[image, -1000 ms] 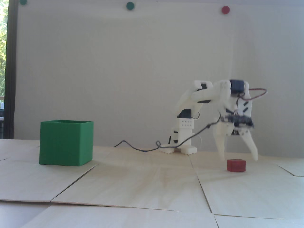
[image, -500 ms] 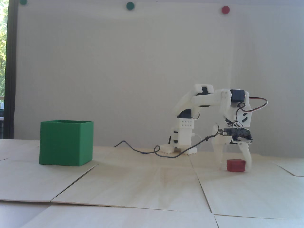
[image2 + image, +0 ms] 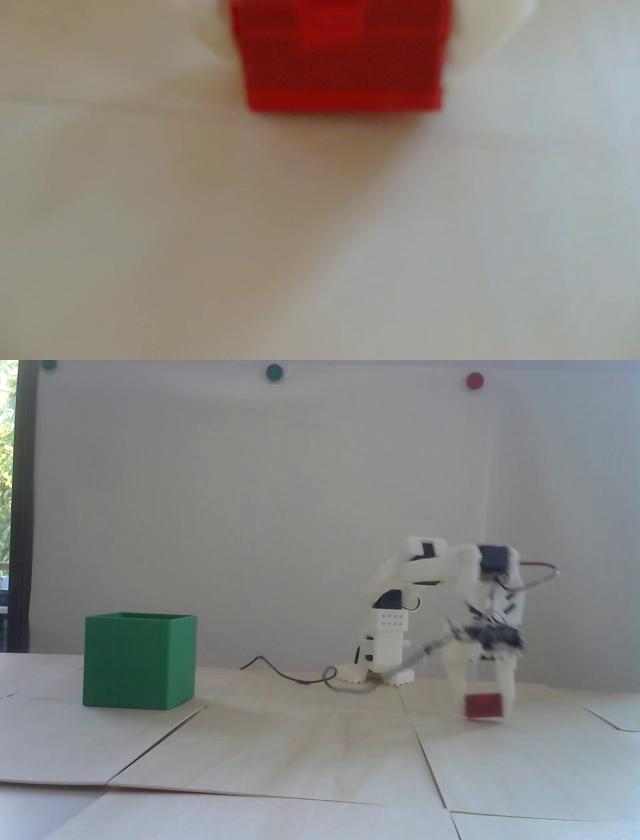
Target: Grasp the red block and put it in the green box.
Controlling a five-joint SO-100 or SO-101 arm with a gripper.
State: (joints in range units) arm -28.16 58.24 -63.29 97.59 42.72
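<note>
Red block (image 3: 483, 705) sits clamped between the two white fingers of the end effector (image 3: 484, 710), at or just off the wooden table (image 3: 300, 750), far right of the green box (image 3: 139, 660). Lifting well means rising straight, high enough to clear the box's rim before swinging across. Only the wrist view shows the block (image 3: 341, 55) close, blurred; the fixed view alone shows the box.
</note>
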